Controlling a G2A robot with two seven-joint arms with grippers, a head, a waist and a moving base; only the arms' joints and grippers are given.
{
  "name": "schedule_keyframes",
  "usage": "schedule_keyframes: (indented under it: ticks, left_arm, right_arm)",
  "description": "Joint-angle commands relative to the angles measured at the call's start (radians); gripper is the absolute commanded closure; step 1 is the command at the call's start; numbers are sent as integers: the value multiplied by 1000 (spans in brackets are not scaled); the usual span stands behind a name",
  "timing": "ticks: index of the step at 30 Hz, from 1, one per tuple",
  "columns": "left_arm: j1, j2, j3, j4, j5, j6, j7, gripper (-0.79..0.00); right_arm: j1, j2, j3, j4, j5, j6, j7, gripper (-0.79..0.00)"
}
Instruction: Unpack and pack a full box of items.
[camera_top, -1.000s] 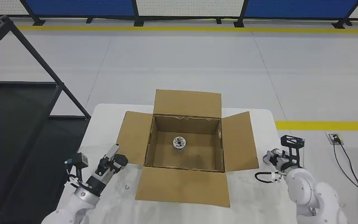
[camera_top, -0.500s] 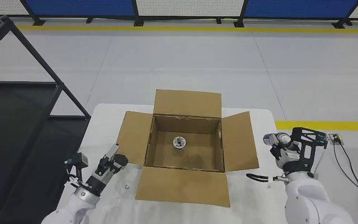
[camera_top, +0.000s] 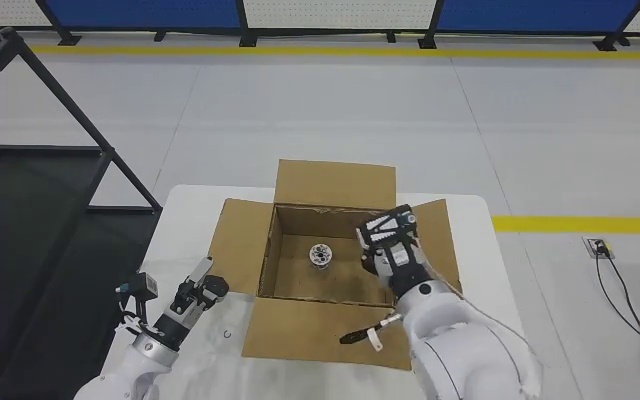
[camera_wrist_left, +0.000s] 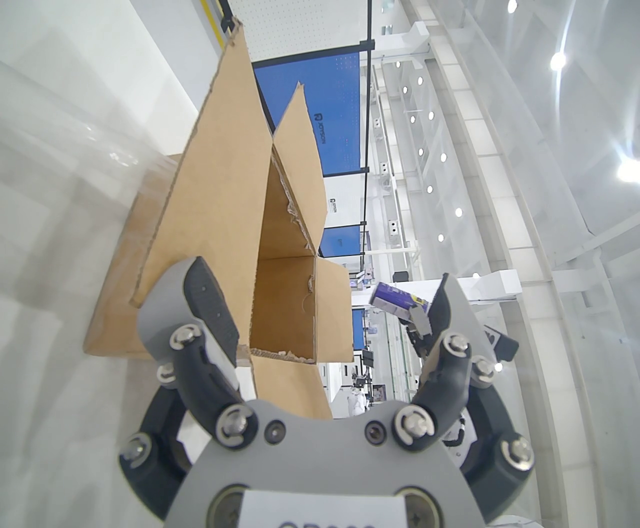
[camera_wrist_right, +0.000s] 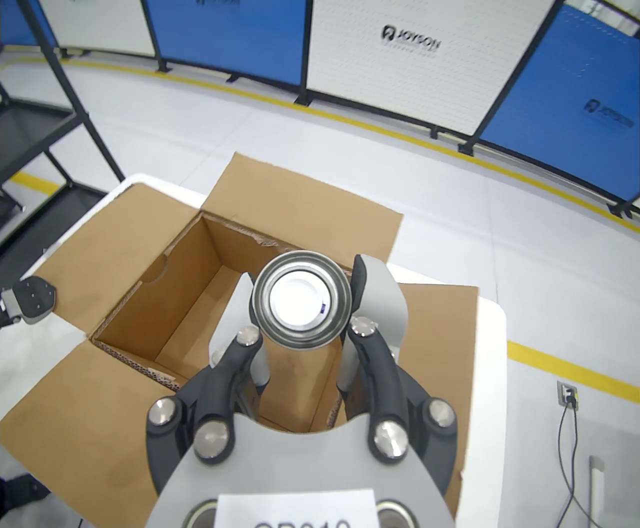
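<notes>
Hovering above the open box, the right end effector grips a metal-topped can; one small item lies below it, so packing seems barely begun. Meanwhile the left end effector sits wide open.

The can sits between the fingers of the right gripper, end toward the wrist. The cardboard box stands on the table directly below this gripper, under its right half. A small round item lies on the box floor, to the left of the right gripper. The left gripper is over the table; the box's left flap lies just ahead of it.
</notes>
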Motion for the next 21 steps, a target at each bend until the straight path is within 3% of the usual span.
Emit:
schedule_keyframes:
  ticks: [1,6,13,21]
  left_arm:
    - [0,0,0,0,0,0,0,-785]
    - [0,0,0,0,0,0,0,-785]
    - [0,0,0,0,0,0,0,-785]
    - [0,0,0,0,0,0,0,-785]
  right_arm:
    - [84,-14,-39,103,50,-22,34,0]
    - [213,-45,-105,318,127,-89,58,0]
    - [270,-72,-159,502,113,-88,93,0]
    - [304,-104,-176,708,174,-69,30,0]
